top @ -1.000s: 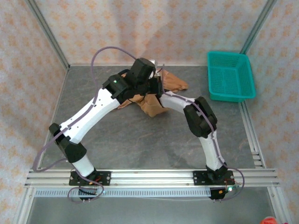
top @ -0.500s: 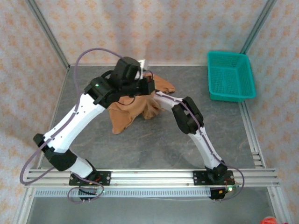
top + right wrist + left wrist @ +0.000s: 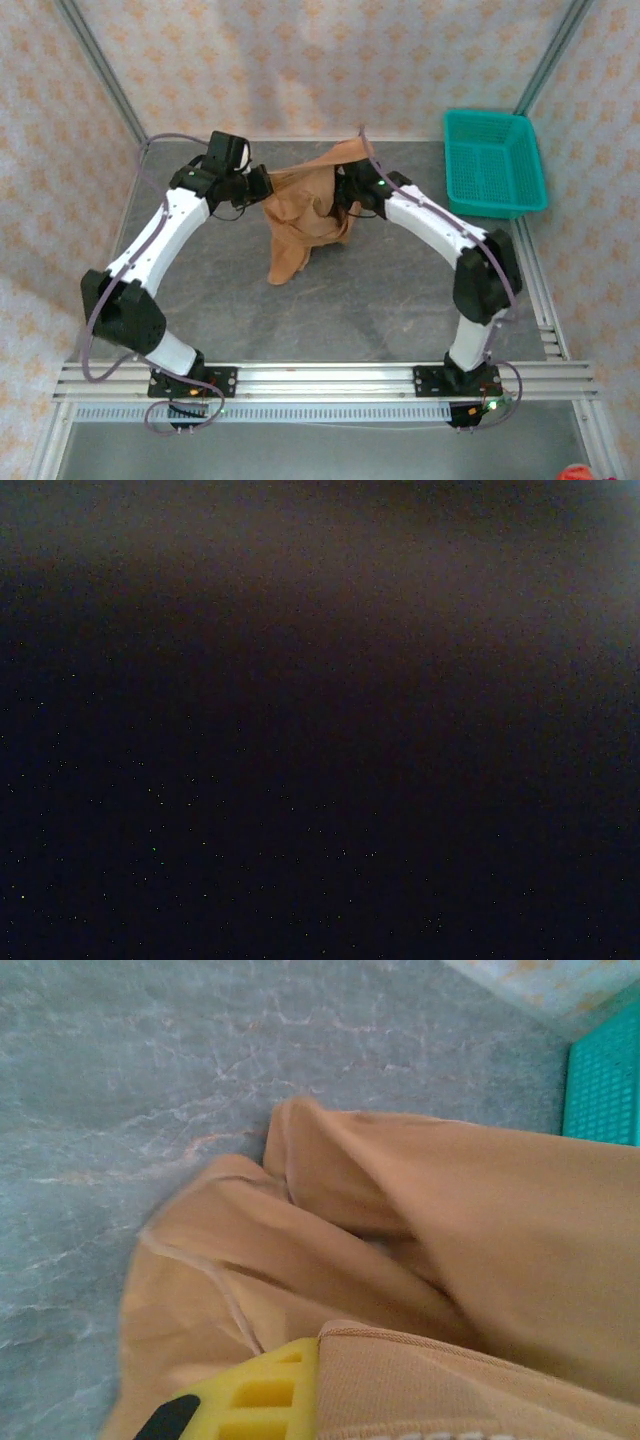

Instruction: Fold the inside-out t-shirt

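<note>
The inside-out t-shirt [image 3: 305, 205] is tan cloth, held up off the grey table [image 3: 200, 290] at the back middle. It is bunched, with a tail drooping down to the table. My left gripper [image 3: 264, 186] is shut on its left edge. My right gripper [image 3: 346, 192] is shut on its right side, partly buried in the folds. In the left wrist view a hemmed edge of the t-shirt [image 3: 450, 1220] lies over my yellow finger [image 3: 250, 1400], with folds hanging below. The right wrist view is dark, its lens covered by cloth.
A teal mesh basket [image 3: 493, 162] stands at the back right corner, and its edge [image 3: 605, 1080] shows in the left wrist view. Metal frame posts and patterned walls close in the table on three sides. Bare table lies in front of the shirt.
The right gripper has shut on the shirt. Both grippers have moved apart, left one leftward and right one rightward, and the shirt now hangs stretched between them.
</note>
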Tool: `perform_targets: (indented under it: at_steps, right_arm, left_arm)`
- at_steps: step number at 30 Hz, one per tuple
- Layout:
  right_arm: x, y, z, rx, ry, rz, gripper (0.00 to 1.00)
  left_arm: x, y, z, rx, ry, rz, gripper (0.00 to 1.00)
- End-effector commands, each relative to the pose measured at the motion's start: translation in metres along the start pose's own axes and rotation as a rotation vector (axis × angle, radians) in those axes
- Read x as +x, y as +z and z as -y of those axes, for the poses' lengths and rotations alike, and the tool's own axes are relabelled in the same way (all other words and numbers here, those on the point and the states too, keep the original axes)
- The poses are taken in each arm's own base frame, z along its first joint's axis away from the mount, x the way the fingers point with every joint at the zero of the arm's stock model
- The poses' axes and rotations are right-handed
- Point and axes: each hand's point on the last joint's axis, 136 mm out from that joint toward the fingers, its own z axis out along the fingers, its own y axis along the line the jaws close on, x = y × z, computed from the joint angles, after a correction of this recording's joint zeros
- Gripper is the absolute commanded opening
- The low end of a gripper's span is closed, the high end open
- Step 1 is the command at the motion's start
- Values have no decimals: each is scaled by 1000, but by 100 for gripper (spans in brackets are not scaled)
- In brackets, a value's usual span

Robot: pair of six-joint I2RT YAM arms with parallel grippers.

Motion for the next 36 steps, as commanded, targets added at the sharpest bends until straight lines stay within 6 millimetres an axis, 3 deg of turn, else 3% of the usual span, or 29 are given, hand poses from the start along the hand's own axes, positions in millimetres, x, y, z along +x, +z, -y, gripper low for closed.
perform_targets:
  at_steps: [1, 5, 11, 13, 17, 20, 23, 25, 27, 28, 30, 33, 36]
  right_arm:
    - [-1, -53, -45, -162, -49, -49, 0]
    - [11, -74, -47, -182, -31, -109, 0]
    - [35, -76, -9, -95, -13, -167, 0]
    - [25, -93, -12, -104, -25, -121, 0]
    - [-36, -165, -30, -149, -27, 90, 0]
    - [-78, -223, -58, -207, -31, 247, 0]
    - [-98, -253, -88, -259, -48, 335, 0]
    - [-108, -250, -96, -278, -32, 342, 0]
    - [-111, -233, -95, -285, -2, 311, 0]
    - [-109, -221, -91, -282, 11, 290, 0]
    - [-98, -188, -79, -258, 34, 232, 0]
    - [-76, -139, -54, -203, 71, 142, 0]
    - [-57, -102, -38, -162, 106, 65, 0]
  left_arm:
    - [-15, 37, -68, -123, -111, -28, 0]
    - [-18, 71, -112, -161, -214, -95, 0]
    - [-11, 103, -166, -257, -293, -172, 0]
    - [-6, 106, -179, -302, -295, -189, 0]
    - [-10, 93, -204, -427, -281, -155, 0]
    - [-28, 73, -193, -437, -261, -99, 0]
    - [-52, 42, -138, -377, -172, -8, 0]
    - [-58, 23, -93, -313, -95, 38, 0]
    - [-58, 10, -53, -214, -43, 68, 1]
    - [-56, 6, -42, -175, -31, 71, 7]
    - [-49, -2, -26, -84, -20, 62, 20]
    - [-35, -10, -19, -12, 66, 70, 39]
    - [-12, -9, -6, 99, 143, 44, 57]
